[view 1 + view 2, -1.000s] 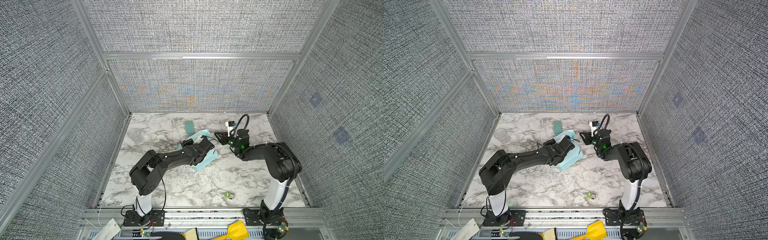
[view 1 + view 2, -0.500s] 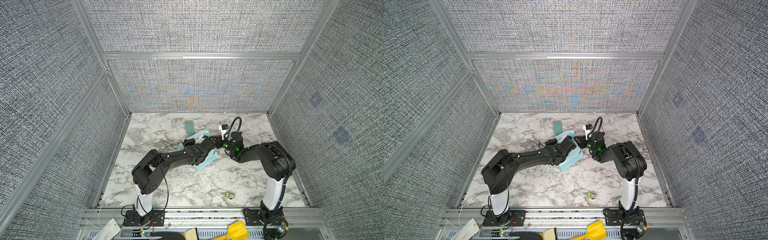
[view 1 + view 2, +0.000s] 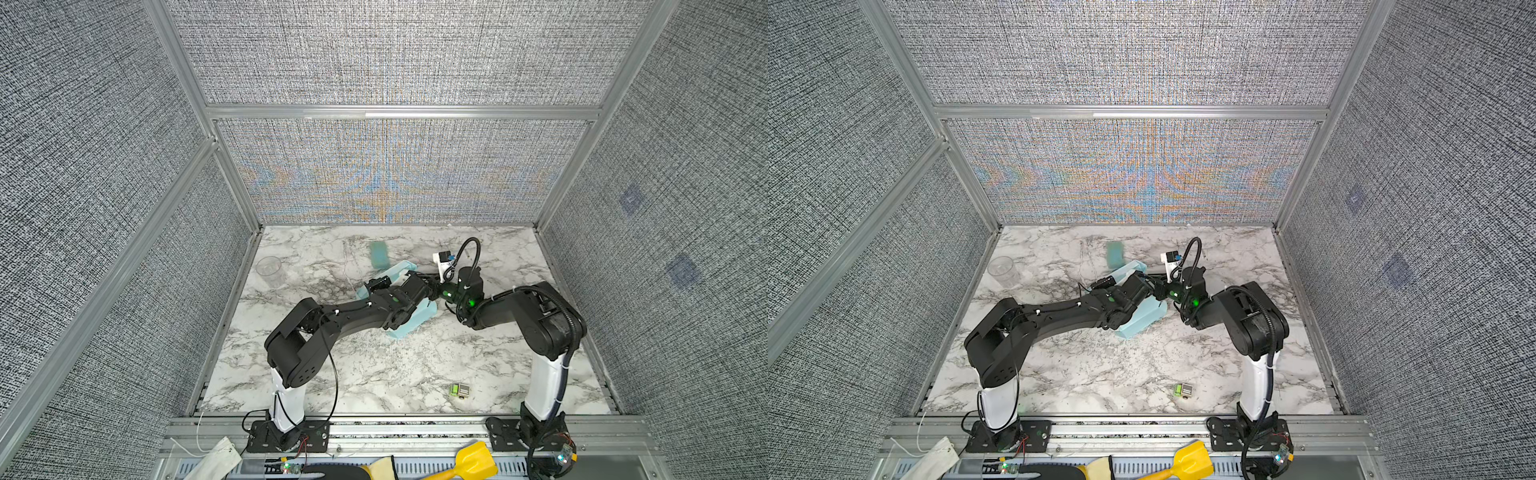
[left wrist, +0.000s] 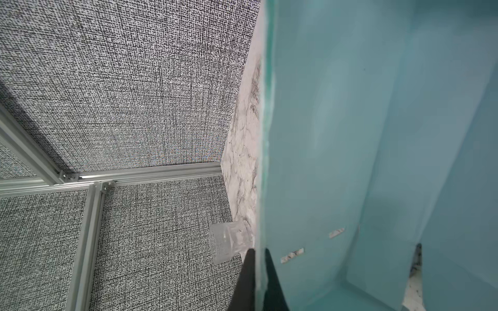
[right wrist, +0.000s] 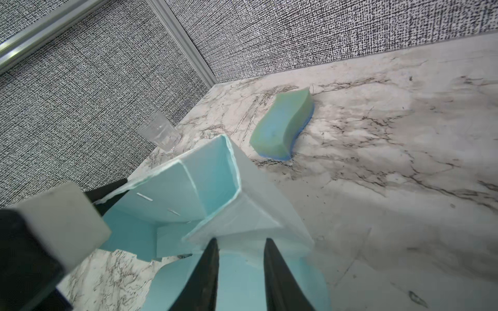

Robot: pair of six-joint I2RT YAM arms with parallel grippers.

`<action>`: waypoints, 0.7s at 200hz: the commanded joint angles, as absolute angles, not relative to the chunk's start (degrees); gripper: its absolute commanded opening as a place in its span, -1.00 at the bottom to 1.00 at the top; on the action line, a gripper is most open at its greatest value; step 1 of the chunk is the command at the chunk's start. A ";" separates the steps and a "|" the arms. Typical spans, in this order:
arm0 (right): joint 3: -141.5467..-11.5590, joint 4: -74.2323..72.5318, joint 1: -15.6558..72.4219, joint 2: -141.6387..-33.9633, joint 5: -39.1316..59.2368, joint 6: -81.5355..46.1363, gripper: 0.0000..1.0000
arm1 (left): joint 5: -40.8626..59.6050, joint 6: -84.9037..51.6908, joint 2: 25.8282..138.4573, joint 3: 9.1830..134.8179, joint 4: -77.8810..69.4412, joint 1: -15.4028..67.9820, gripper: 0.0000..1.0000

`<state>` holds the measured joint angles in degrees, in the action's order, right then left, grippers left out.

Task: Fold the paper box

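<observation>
Since a second ago the right claw [image 5: 240,240] has slid left to meet the paper box [image 3: 415,320], which lies centre-back on the desk [image 3: 395,374], long axis front to back, slightly skewed. That claw straddles a flap, half spread; whether it grips, I cannot tell. Meanwhile the left claw [image 4: 259,251] pinches a wall. A sponge [image 3: 379,254] sits just behind; open desk in front.
</observation>
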<state>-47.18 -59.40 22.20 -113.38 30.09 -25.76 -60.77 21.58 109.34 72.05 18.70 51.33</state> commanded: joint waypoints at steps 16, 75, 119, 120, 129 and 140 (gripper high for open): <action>-47.41 -60.65 22.10 -113.04 32.17 -22.69 -0.38 | -59.92 20.24 109.60 72.12 20.48 51.33 -0.96; -46.44 -62.85 21.00 -113.48 33.02 -23.28 -0.38 | -61.48 20.63 110.27 71.90 19.95 50.82 -0.97; -43.66 -63.86 17.84 -111.88 32.45 -22.56 -0.38 | -62.22 21.14 111.21 72.03 18.55 50.63 -1.00; -43.62 -63.92 17.80 -111.88 32.40 -22.53 -0.38 | -62.23 21.12 111.24 72.05 18.50 50.63 -1.00; -43.27 -63.95 17.15 -111.74 32.02 -22.25 -0.38 | -62.18 21.09 111.37 72.20 18.46 50.65 -1.00; -43.04 -63.96 16.14 -111.83 31.73 -22.52 -0.38 | -62.14 21.17 111.68 72.38 18.47 50.63 -1.00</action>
<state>-43.51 -61.47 17.56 -112.16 32.73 -23.07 -61.49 21.02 111.13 71.94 19.40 50.70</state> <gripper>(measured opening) 0.310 0.065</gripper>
